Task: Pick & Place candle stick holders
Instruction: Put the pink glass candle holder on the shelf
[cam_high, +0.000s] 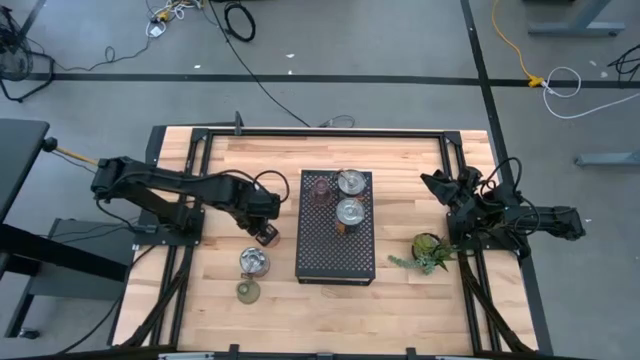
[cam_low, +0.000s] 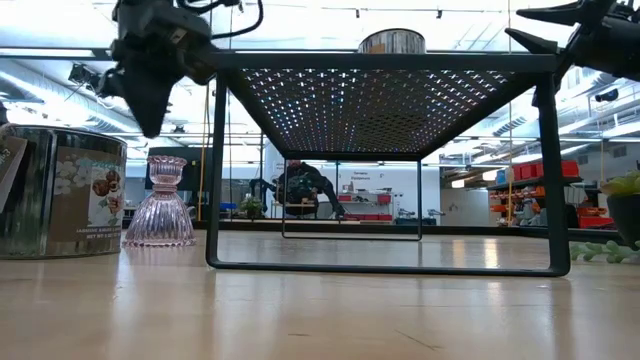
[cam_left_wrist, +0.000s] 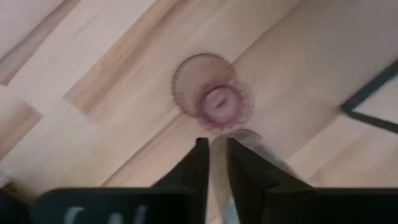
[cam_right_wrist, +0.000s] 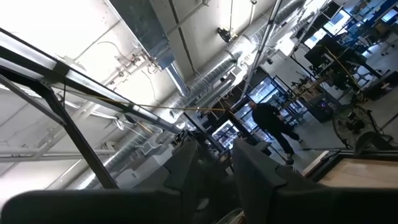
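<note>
Pink glass holder (cam_left_wrist: 212, 99) sits just beyond the left gripper (cam_left_wrist: 213, 152), whose fingers seem nearly closed, empty.

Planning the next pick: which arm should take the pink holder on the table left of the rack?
Left. The left gripper hangs right above the pink holder, which sits centred in its wrist view. The right gripper is parked on the far side of the black rack, pointing up at the ceiling.

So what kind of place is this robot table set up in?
Probably an open lab or workshop: exposed ceiling ducts, loose cables on the grey floor, and more workbenches and racks behind the wooden table.
</note>
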